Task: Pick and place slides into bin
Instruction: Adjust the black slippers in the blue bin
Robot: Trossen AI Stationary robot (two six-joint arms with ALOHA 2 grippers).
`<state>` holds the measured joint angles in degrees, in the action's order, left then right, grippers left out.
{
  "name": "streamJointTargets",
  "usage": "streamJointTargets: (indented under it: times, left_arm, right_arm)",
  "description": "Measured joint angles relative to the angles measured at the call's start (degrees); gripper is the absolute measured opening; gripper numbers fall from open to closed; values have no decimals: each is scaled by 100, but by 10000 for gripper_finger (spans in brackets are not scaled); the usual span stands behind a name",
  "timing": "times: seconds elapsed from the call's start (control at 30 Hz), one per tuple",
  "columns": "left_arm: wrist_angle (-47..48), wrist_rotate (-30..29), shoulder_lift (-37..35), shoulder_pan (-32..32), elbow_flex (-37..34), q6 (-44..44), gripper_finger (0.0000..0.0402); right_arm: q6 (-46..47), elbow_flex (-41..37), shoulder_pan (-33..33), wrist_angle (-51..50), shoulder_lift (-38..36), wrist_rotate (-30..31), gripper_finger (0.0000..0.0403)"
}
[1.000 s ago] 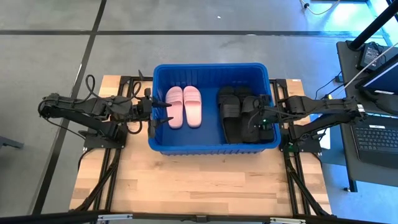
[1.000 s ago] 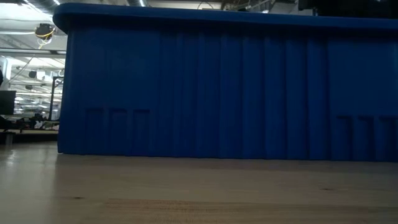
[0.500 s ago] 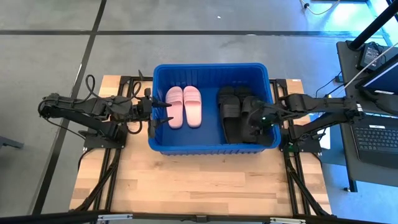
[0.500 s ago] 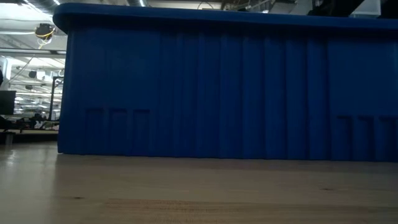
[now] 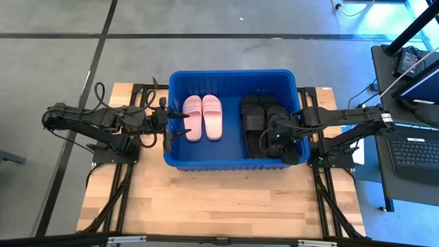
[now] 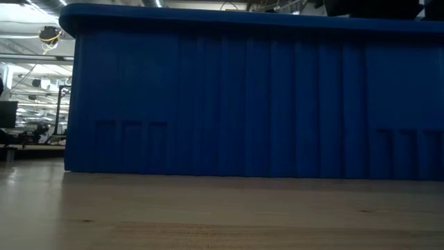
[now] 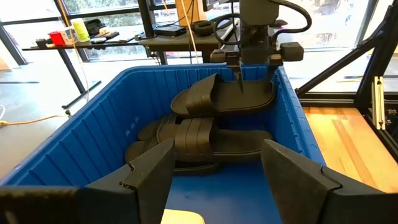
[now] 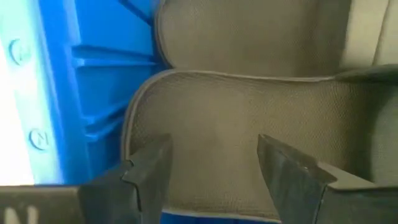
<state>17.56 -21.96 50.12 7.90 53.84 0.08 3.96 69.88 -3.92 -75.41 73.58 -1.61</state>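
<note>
The blue bin [image 5: 233, 74] stands at the table's far middle, and its near wall [image 6: 243, 104] fills the low view. Inside it a pale pink pair of slides [image 5: 204, 116] lies on the left and black slides [image 5: 252, 125] on the right. One black slide [image 7: 224, 96] lies tilted on top of the other black ones. My right gripper [image 5: 278, 137] points down over that slide, open, its fingers [image 8: 149, 163] spread above the footbed [image 8: 217, 124]. My left gripper [image 5: 184, 123] waits open at the bin's left rim, pointing level across the bin. My right gripper's fingertips [image 7: 240, 79] stand from above close to the footbed of the top black slide, near its end by the bin's near wall. Whether they touch it I cannot tell. Nothing shows pinched between the fingers.
Bare wooden tabletop [image 5: 219, 199] lies on the near side of the bin. The arms' black mounting frames [image 5: 116, 154] run along both table sides. A desk with a laptop [image 5: 415, 151] stands beyond the right edge.
My right gripper has gone from the bin's right wall toward the bin's middle and has tipped over until it points nearly straight down over the black slides. Its fingers keep the same gap. My left gripper has kept still.
</note>
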Motion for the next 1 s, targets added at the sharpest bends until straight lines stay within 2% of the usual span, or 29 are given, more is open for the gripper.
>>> streamJointTargets:
  times: [0.13, 0.47, 1.0]
  left_arm:
    - [1, 0, 0, 0, 0, -1, 234]
    - [115, 0, -1, 0, 2, -44, 234]
    - [264, 2, 0, 1, 2, -159, 234]
  right_arm:
    - [-128, 8, 0, -171, 35, 36, 234]
    - [-587, 8, 0, -398, 149, 787, 234]
    - [-1322, 36, 2, -424, 988, 982, 234]
